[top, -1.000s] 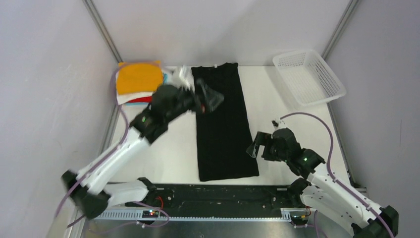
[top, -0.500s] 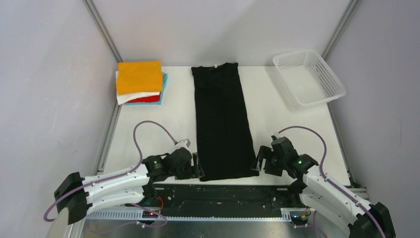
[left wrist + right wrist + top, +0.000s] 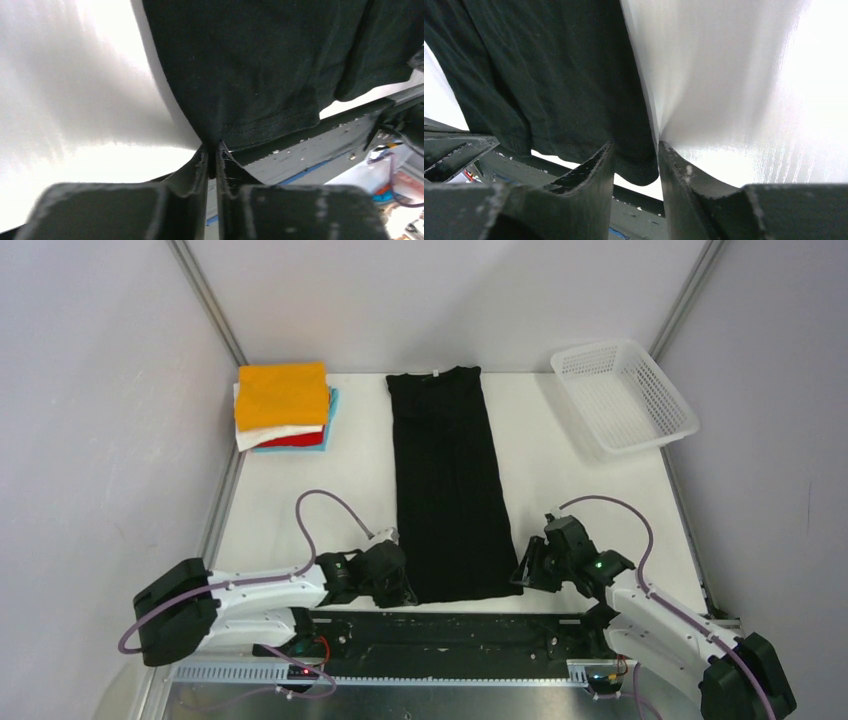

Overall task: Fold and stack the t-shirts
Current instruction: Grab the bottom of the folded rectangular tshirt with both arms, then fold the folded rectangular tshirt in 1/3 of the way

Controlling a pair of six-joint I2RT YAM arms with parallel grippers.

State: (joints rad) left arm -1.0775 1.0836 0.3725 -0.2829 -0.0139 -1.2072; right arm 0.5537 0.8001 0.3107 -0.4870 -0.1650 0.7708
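One black tee lies flat down the middle of the table, already narrowed to a long strip that runs from the collar at 12 o'clock to the hem at 6 o'clock, right at the near edge. My left gripper sits at the hem's 7 o'clock corner with its jaws squeezed almost together on a thin tip of cloth. My right gripper is at the 5 o'clock corner with its jaws apart, astride the hem; the corner lies between them but nothing is clamped. I judge the next step is to close the right side and carry the hem up toward the collar. The left pinch looks shallow, so the cloth could slip out once weight comes on. The right jaws may catch only the top layer, since the strip is folded over on itself, and the tucked sides would then fall open. If one side lifts before the other, the fold will go crooked. With the hem so near the table's edge, a low jaw might also snag there. Off at 10 o'clock waits the stack of folded shirts, orange on top, and the basket stands at 2 o'clock, both well apart from the tee.
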